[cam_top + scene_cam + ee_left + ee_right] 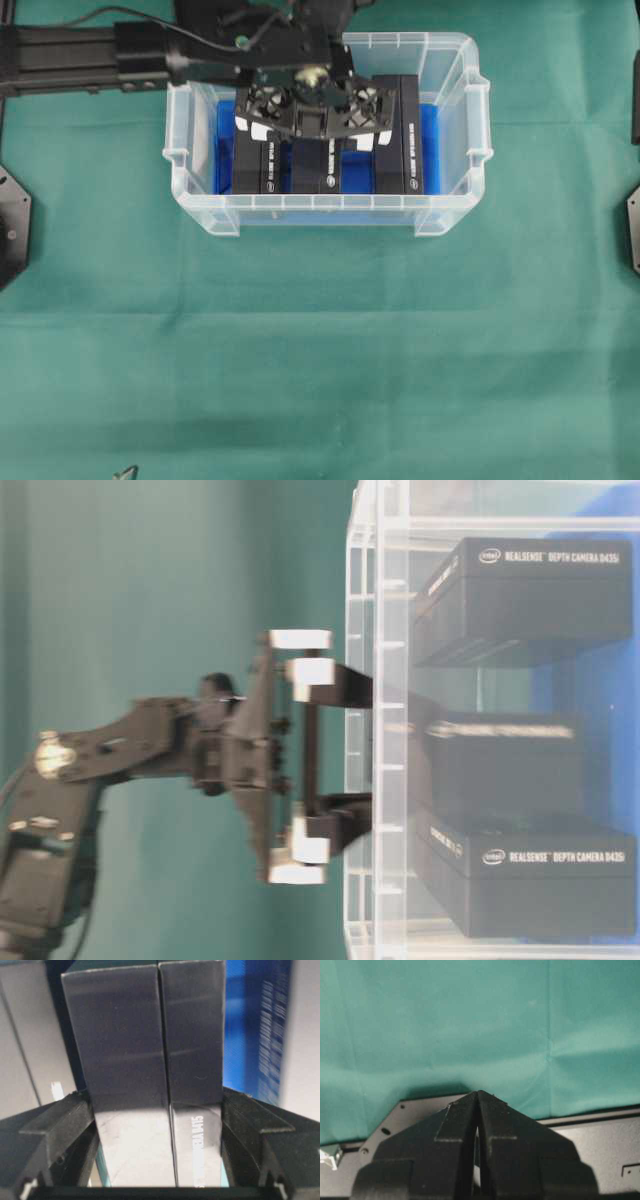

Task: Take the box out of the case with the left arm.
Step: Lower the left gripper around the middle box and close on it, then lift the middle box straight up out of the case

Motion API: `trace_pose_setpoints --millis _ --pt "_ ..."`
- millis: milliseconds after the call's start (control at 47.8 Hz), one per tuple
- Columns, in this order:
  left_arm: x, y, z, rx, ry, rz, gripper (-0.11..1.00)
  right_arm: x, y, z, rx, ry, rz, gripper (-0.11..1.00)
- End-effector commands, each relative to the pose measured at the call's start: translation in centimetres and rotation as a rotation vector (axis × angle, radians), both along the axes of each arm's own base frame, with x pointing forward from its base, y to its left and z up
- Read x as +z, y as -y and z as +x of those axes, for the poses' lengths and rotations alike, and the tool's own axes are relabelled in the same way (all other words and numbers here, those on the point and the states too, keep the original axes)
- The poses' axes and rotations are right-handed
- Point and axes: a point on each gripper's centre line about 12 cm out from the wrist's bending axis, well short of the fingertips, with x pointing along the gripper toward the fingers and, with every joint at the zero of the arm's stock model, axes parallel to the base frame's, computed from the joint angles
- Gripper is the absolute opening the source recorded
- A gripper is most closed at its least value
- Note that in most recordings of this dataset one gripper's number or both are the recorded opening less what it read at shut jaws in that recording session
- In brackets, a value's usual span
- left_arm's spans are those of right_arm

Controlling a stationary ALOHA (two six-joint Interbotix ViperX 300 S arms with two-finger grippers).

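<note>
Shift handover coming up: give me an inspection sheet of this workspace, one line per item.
Surface: green cloth over the table, lightly creased.
Job's things: clear case with a blue lining holds black boxes standing side by side; printing on them reads RealSense depth camera. None is out of the case yet.
Clutter: a small metallic object at the near cloth edge; too small to identify.
Grippers: left pincer is down in the case, its fingers on either side of the middle box. Right pincer is shut, parked over bare cloth.
Cables: one black cable runs along the left arm.
Surroundings: dark mounting plates at both side edges of the cloth.
</note>
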Motion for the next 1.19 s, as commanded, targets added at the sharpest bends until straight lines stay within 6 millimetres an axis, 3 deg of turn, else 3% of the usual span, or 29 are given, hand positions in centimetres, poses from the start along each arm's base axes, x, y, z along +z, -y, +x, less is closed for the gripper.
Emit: trace_pose_setpoints --millis 0,377,565,754,1173 --pt "5.4 0.2 -0.3 -0.002 0.092 0.015 0.62 0.4 0.0 0.1 -0.001 0.015 -0.002 0.00" --pt "13.2 -0.1 -0.5 0.006 0.165 0.034 0.62 0.4 0.1 0.1 -0.001 0.017 -0.003 0.00" --pt "16.0 -0.1 -1.1 0.013 0.193 0.043 0.62 0.4 0.2 0.1 -0.003 0.015 -0.011 0.00" --pt "16.9 -0.1 -1.4 0.016 0.195 0.043 0.62 0.4 0.3 0.1 -0.005 0.017 -0.020 0.00" --pt "16.7 -0.2 -1.5 0.021 0.183 0.041 0.62 0.4 0.4 0.0 -0.006 0.015 -0.032 0.00"
